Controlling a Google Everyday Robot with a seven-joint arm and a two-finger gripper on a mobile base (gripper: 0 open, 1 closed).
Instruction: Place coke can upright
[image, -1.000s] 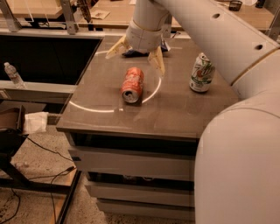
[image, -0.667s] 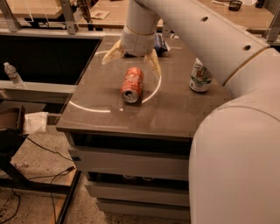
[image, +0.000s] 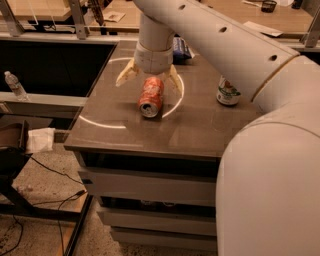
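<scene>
Claw (image: 149, 84) spread wide at upper centre, straddling coke can (image: 151, 98) lying sideways on surface (image: 200, 131), presumably to grip it.

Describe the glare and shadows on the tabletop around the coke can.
Camera view: a bright ring of glare curves across the glossy table around the coke can; a soft shadow darkens the top under the open gripper, which sits over the can's far end.

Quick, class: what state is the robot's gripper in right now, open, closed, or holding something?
Gripper: open, holding nothing, its fingers spread either side of the far end of the coke can lying on the table.
</scene>
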